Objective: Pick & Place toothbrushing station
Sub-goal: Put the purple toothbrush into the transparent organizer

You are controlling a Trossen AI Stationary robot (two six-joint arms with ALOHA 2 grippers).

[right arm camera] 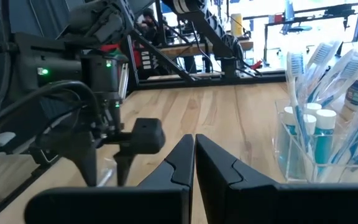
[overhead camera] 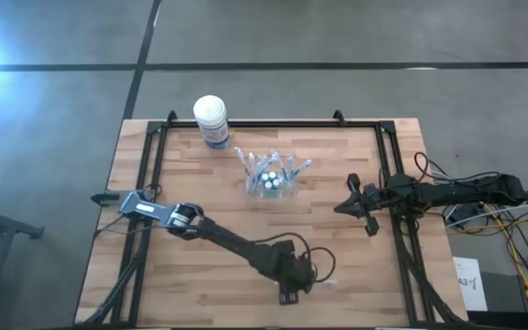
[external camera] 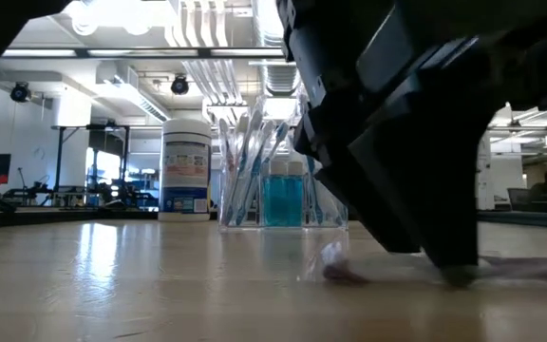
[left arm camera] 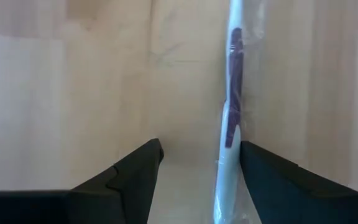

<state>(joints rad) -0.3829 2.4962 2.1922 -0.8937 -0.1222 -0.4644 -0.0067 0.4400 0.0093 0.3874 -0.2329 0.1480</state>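
Nearest to the low camera, the left gripper (external camera: 444, 271) stands down on the table (external camera: 112, 285), its fingers spread wide on both sides of a wrapped toothbrush (left arm camera: 229, 124) that lies flat on the wood. In my judgement it stands so to close on this loose brush and carry it to the cup. In the high view this gripper (overhead camera: 293, 286) is at about 6 o'clock on the table.

Farther back, near the table's middle and a little toward 12 o'clock, the clear cup (overhead camera: 271, 180) holds the other toothbrushes (overhead camera: 293, 169) upright, with the small white-capped tubes (overhead camera: 269, 177) among them. The right gripper (overhead camera: 360, 203) waits at 3 o'clock, its fingers pressed together and holding nothing. At 11 o'clock, farthest, stands a white-lidded canister (overhead camera: 211, 121).

Only the left wrist view shows the loose brush clearly between the fingers; the low view shows just a bit of clear wrapper (external camera: 335, 266) there. The right wrist view and the low view show the teal colour inside the tubes (right arm camera: 319, 134).
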